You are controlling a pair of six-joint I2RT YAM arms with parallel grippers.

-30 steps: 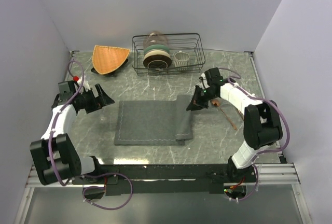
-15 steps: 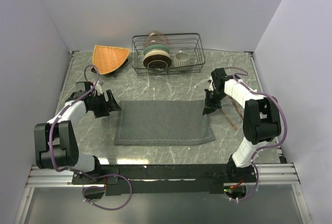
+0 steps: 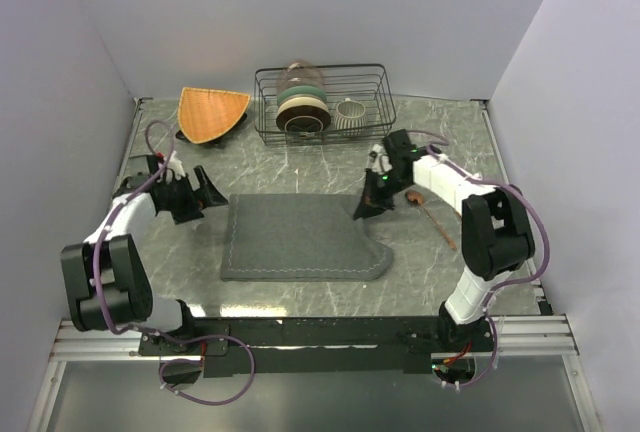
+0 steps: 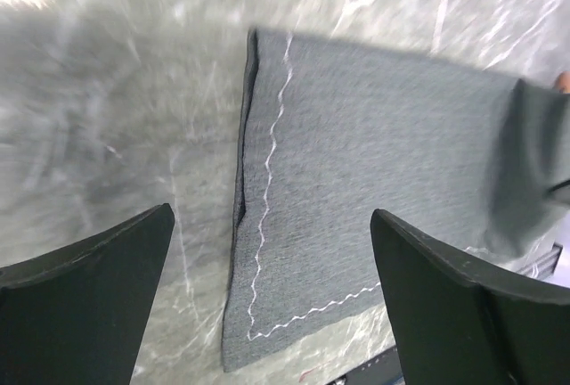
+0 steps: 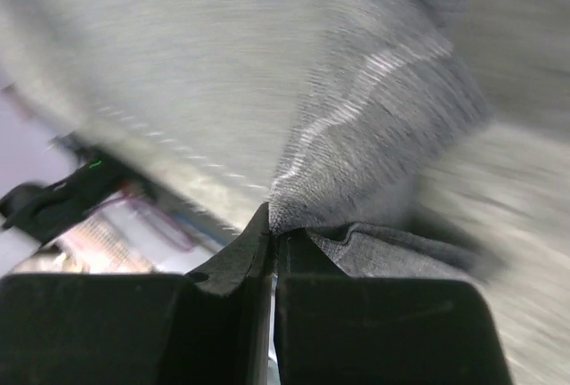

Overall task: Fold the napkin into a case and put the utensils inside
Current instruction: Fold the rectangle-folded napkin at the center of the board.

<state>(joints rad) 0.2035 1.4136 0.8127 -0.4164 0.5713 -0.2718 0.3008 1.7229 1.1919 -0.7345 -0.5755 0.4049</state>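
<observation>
Since the prev frame the napkin [image 3: 295, 237] has lost its flat right end: that side is now lifted and drawn back toward centre. Cloth is dark grey, matte, w/ white zigzag stitching near the hem, lying mid-frame on the marbled table [image 3: 200, 262]. I see the right gripper [image 3: 366, 208] pinched shut on the raised edge. Copper utensils [image 3: 435, 220] lie just right of it. Left gripper [image 3: 210, 197] sits wide open, just beside the napkin's left edge.
</observation>
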